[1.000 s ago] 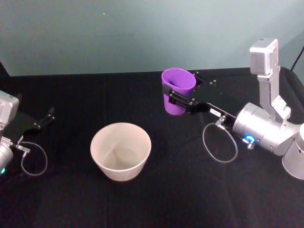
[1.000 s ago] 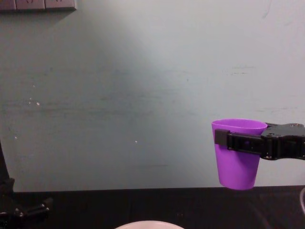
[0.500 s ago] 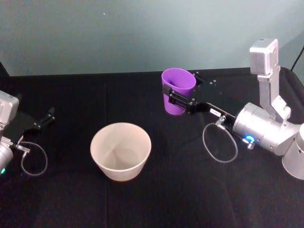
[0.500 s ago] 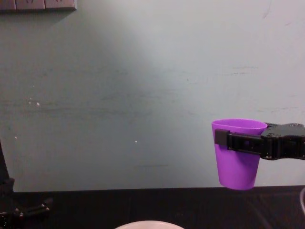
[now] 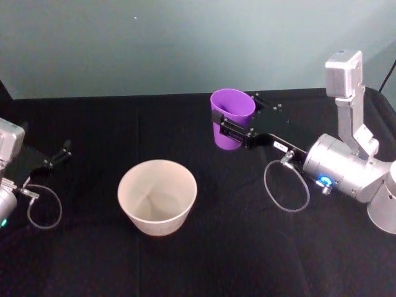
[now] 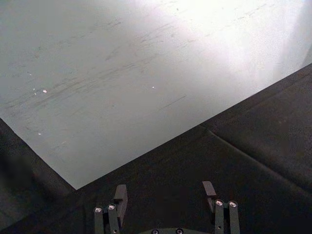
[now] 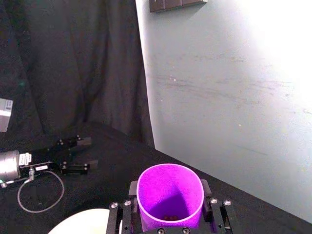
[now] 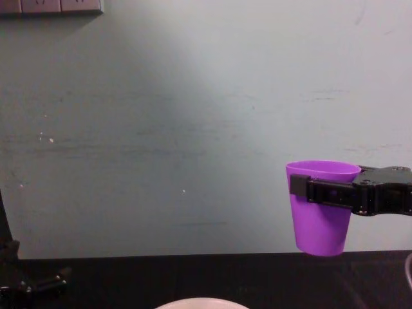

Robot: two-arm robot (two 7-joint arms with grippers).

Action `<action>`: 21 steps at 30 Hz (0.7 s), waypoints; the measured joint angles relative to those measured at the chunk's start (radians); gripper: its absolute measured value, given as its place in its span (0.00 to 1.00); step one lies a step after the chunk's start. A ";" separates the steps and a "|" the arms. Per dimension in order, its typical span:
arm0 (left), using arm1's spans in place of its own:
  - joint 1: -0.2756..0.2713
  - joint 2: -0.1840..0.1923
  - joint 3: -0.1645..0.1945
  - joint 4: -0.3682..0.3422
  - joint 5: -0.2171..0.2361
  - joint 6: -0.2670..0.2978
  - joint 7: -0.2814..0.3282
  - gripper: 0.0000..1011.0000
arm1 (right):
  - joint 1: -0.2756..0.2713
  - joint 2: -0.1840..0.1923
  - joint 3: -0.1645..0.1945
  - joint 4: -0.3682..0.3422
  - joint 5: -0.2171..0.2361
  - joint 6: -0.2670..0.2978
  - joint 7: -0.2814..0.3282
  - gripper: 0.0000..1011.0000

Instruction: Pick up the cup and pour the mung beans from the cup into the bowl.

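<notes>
- Head view: we see the cup [image 5: 232, 117], a smooth bright purple tumbler narrowing toward its base, upright, to the right of the bowl [image 5: 131, 213] and farther back, well apart from it.
- The right gripper [image 5: 234, 127] reaches in from the right and is clamped on the cup just below its rim.
- The bowl is round and pale, wider than the cup, and stands on the black table [image 5: 247, 247]. Its pale inner wall and floor show.
- The left gripper [image 5: 57, 156] lies low at the far left, well away from both containers.
- Left wrist view: the left gripper's fingers [image 6: 120, 195] stand apart over the black table, with the pale wall [image 6: 122, 73] behind.
- Right wrist view: we look down into the cup between the two black fingers [image 7: 205, 191] pressed against its sides. A few dark mung beans [image 7: 168, 216] lie at the bottom, too small for us to judge their colour. A curve of the bowl's rim shows near the cup, and the left gripper is far beyond.
- Chest view: the cup hangs upright at the right, its base above the table, and the black gripper bands its upper part. The bowl's rim peeks up at the lower edge, left of the cup.
</notes>
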 joint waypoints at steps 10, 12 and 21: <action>0.000 0.000 0.000 0.000 0.000 0.000 0.000 0.99 | 0.000 0.000 0.000 0.000 0.000 0.000 0.000 0.72; 0.000 0.000 0.000 0.000 0.000 0.000 0.000 0.99 | 0.000 0.000 0.000 0.000 0.000 0.000 0.000 0.72; 0.000 0.000 0.000 0.000 0.000 0.000 0.000 0.99 | 0.000 0.000 0.000 0.000 0.000 0.000 0.000 0.72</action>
